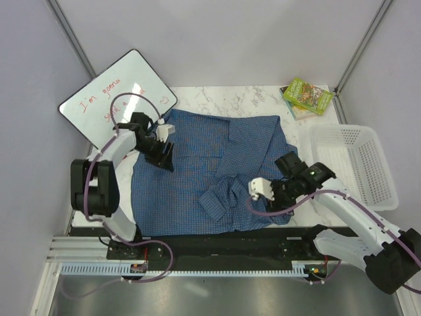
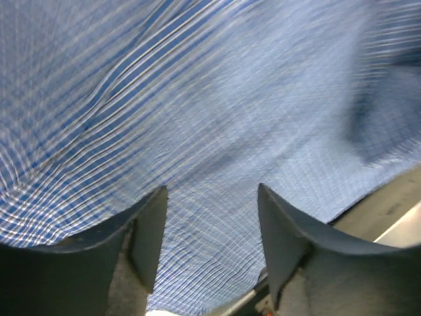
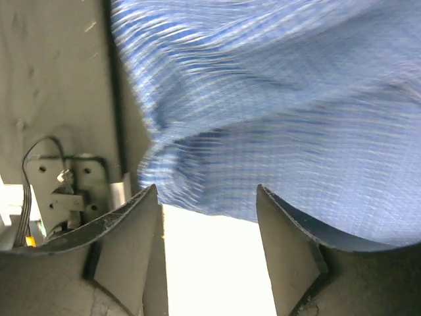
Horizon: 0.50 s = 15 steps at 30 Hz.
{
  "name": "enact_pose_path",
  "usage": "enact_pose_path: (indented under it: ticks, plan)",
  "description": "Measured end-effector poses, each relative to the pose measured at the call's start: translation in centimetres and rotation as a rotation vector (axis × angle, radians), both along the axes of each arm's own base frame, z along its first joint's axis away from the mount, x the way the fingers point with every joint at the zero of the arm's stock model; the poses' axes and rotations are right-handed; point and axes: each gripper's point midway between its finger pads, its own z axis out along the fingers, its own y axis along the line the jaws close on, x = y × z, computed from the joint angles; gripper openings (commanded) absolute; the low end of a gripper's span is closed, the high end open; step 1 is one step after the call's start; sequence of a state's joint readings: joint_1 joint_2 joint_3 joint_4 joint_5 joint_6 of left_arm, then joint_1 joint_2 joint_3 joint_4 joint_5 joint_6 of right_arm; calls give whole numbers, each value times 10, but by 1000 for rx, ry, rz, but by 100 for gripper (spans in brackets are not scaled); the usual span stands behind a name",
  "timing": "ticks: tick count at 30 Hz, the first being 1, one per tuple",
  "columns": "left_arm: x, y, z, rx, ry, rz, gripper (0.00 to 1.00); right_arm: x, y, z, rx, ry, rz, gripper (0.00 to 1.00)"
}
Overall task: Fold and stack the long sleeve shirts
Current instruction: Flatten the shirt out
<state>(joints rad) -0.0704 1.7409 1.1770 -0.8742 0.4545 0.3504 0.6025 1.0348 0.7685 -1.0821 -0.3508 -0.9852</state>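
Top: the shirt (image 1: 197, 171) lies rumpled, spread across the surface (image 1: 223, 99).
Left wrist: the left fingers (image 2: 148, 237) stand wide apart, empty, close over its cloth.
Right wrist: the right fingers (image 3: 131, 243) stand wide, empty, at the shirt's edge.

The whiteboard (image 1: 115, 99) hems my left pincer (image 1: 163, 158); the basket (image 1: 355, 164) flanks my right pincer (image 1: 279, 201). Free room lies over the shirt (image 1: 197, 158) and the table (image 1: 217, 100) strip behind it, until the books (image 1: 306, 97).
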Motion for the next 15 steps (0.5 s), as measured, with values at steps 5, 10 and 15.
enact_pose_path:
  ticks: [5, 10, 15]
  plan:
    - [0, -58, 76, -181, -265, -196, 70, 45, 5, 50, 151, -27, -199, 65]
    - [-34, -141, 86, -304, -276, -425, 75, 87, 23, 43, 225, 200, -372, 61]
    - [-50, -179, 42, -292, -131, -462, 66, 105, 27, 13, 244, 416, -532, 57]
